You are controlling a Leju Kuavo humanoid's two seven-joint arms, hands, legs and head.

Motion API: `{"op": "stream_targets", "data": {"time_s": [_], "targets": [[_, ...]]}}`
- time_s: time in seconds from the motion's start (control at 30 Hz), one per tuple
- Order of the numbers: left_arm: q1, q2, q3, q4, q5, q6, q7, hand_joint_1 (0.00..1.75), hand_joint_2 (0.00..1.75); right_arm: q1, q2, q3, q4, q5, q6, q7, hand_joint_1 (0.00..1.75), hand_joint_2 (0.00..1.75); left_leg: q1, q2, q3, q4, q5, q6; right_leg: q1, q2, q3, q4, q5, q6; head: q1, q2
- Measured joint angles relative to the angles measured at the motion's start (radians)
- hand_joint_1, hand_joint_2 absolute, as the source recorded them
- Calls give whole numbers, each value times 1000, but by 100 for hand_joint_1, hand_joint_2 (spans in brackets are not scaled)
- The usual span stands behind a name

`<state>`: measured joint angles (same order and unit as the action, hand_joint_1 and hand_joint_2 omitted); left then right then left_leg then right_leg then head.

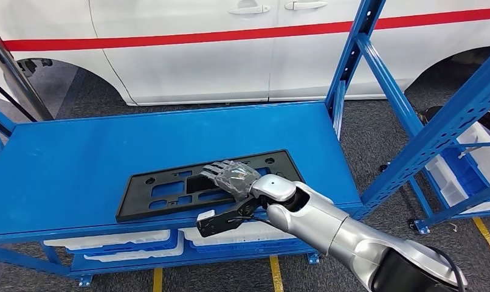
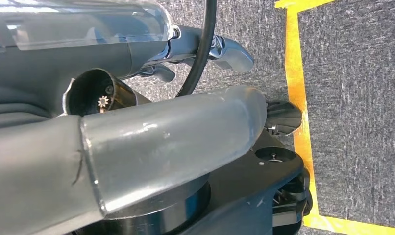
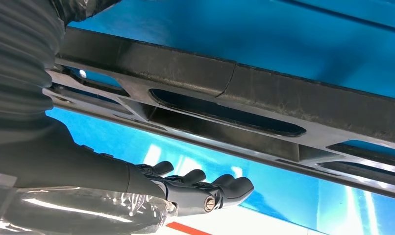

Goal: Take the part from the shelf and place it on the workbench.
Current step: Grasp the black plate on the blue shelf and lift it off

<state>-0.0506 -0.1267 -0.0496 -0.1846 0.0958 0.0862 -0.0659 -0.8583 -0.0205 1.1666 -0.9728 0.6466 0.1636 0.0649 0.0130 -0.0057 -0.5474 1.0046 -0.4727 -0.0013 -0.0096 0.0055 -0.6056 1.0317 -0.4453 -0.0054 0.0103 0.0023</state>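
While the right hand [image 1: 235,177] lay, fingers extended, gripping nothing, on the flat black plastic slotted panel [image 1: 169,190], curling under its edge seemed wise.

We take this for a vehicle workshop or assembly bay: a white car [image 1: 230,48] with a red stripe along its doors stands right behind the blue steel table [image 1: 78,164]. Around us we note blue metal racking [image 1: 437,121] holding white bins [image 1: 467,176], grey carpeted flooring, and yellow floor tape [image 2: 296,78] marking out zones.
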Motion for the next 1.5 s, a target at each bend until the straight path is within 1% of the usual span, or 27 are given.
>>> {"op": "stream_targets", "data": {"time_s": [0.1,0.13,0.2,0.23,0.27,0.33,0.53,0.73,0.9,1.1,1.33,1.47,1.5], "targets": [[0,0,0,0,0,0,0,0,0,0,0,0,1,0,0,0,0,175,0,0,0,0,0,0,0,0,0,0,0,0,0,0],[0,0,0,0,0,0,0,0,0,0,0,0,2,0,0,0,6,175,0,0,0,0,0,0,0,0,0,0,0,0,0,0],[0,0,0,0,0,0,0,0,0,0,0,0,2,0,0,0,72,175,0,0,0,0,0,0,0,0,0,0,0,0,0,0],[0,0,0,0,0,0,0,0,0,0,0,0,2,0,0,0,112,175,0,0,0,0,0,0,0,0,0,0,0,0,0,0],[0,0,0,0,0,0,-1,0,0,0,0,0,2,-1,0,0,147,175,0,0,0,0,0,0,0,0,0,0,0,0,0,0],[0,0,1,0,2,0,-2,0,0,-1,0,0,3,-2,0,0,161,175,0,0,0,0,0,0,0,0,0,0,0,0,0,0],[0,-2,9,0,9,5,-9,0,0,-2,0,1,3,-9,-1,0,162,175,0,0,0,0,0,0,0,0,0,0,0,0,0,0],[0,-3,21,0,19,12,-14,0,0,-9,0,1,2,-17,-11,4,169,175,0,0,0,0,0,0,0,0,0,0,0,0,0,0],[1,-4,25,0,19,15,-16,0,0,-14,-2,1,2,-18,-16,4,171,175,0,0,0,0,0,0,0,0,0,0,0,0,0,0],[2,-5,25,0,19,15,-19,0,0,-14,-4,1,2,-18,-17,3,169,175,0,0,0,0,0,0,0,0,0,0,0,0,0,0],[3,-5,33,0,20,14,-31,0,0,-14,-8,1,2,-17,-23,2,175,175,0,0,0,0,0,0,0,0,0,0,0,0,0,0],[5,-6,35,0,13,1,-69,0,175,-8,-16,1,-1,-15,-45,-3,175,175,0,0,0,0,0,0,0,0,0,0,0,0,0,0],[6,-5,36,0,11,-1,-77,0,175,-4,-19,1,-3,-13,-51,-5,175,175,0,0,0,0,0,0,0,0,0,0,0,0,0,0]]}}
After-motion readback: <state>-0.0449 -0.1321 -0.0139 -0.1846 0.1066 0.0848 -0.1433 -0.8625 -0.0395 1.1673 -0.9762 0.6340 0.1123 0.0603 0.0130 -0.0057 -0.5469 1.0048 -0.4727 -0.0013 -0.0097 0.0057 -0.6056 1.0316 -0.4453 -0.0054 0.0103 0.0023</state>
